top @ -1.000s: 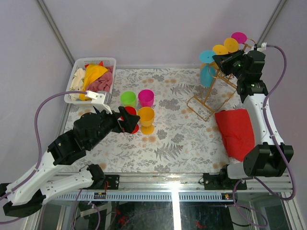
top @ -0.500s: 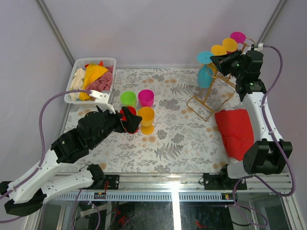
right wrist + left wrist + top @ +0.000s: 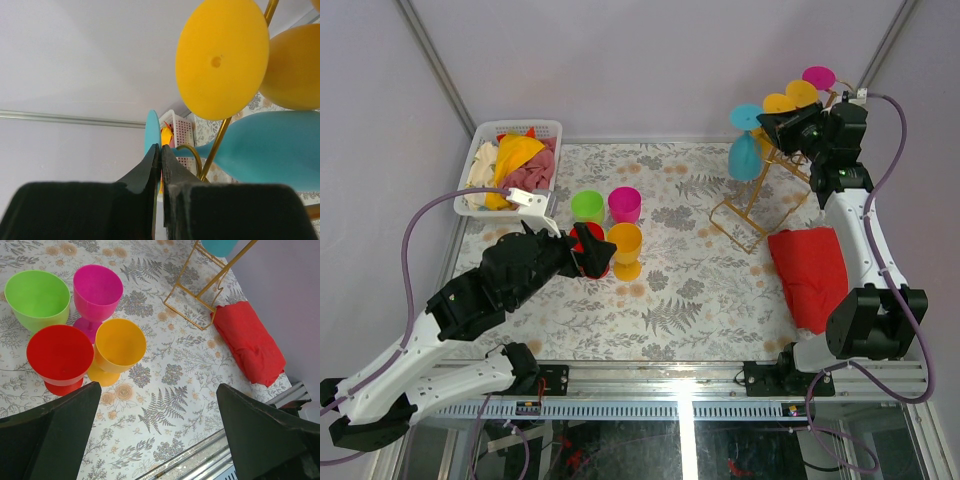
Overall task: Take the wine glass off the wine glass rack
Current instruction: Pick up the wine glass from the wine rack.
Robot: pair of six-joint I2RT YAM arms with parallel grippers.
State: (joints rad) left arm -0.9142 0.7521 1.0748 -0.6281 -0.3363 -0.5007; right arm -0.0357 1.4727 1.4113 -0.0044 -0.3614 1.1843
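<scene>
A teal wine glass hangs bowl-down at the left end of the gold wire wine glass rack. My right gripper is shut on its thin stem, just under the foot disc. In the right wrist view the closed gripper pinches the stem, the teal bowl lies to the right, and a gold hook curls beside the stem. Two yellow glasses and a magenta one hang further up the rack. My left gripper is open above the red glass, holding nothing.
Green, magenta and orange glasses stand upright mid-left on the floral mat. A white slatted basket of cloths sits at the back left. A folded red cloth lies right of the rack's base.
The right gripper and the teal glass have shifted slightly left, along the rack's arm. The left arm barely moved, then held still.
</scene>
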